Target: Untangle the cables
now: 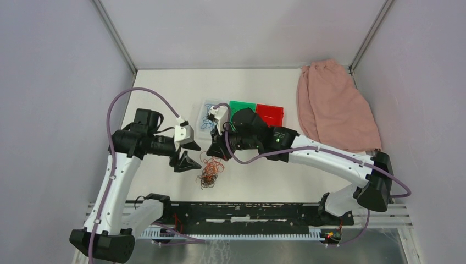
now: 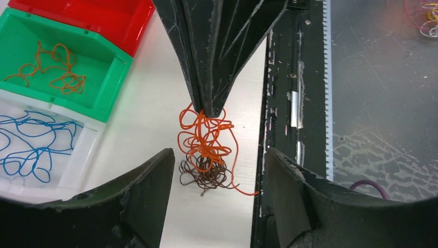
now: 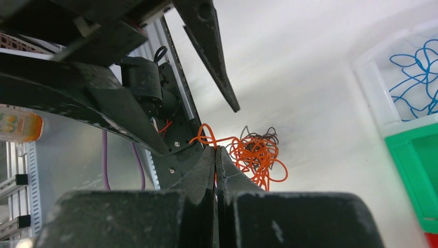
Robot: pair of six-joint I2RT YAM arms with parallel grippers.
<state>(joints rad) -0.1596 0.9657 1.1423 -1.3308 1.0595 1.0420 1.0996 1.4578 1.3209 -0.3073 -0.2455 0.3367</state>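
Observation:
A tangle of orange-red cable (image 2: 204, 137) and dark brown cable (image 2: 206, 175) hangs in the air over the white table. My right gripper (image 3: 215, 150) is shut on a strand of the orange cable and holds it at the top of the tangle; it shows from above in the left wrist view (image 2: 209, 106). My left gripper (image 2: 218, 155) is open and empty, its fingers (image 2: 150, 191) on either side of the tangle and not touching it. In the top view the left gripper (image 1: 186, 154) is just left of the tangle.
A clear bin (image 1: 204, 110) holds a blue cable (image 2: 31, 150). A green bin (image 1: 242, 105) holds an orange cable (image 2: 51, 67). A red bin (image 1: 270, 114) stands beside them. A pink cloth (image 1: 335, 104) lies at the back right. A black rail (image 1: 247, 212) runs along the front edge.

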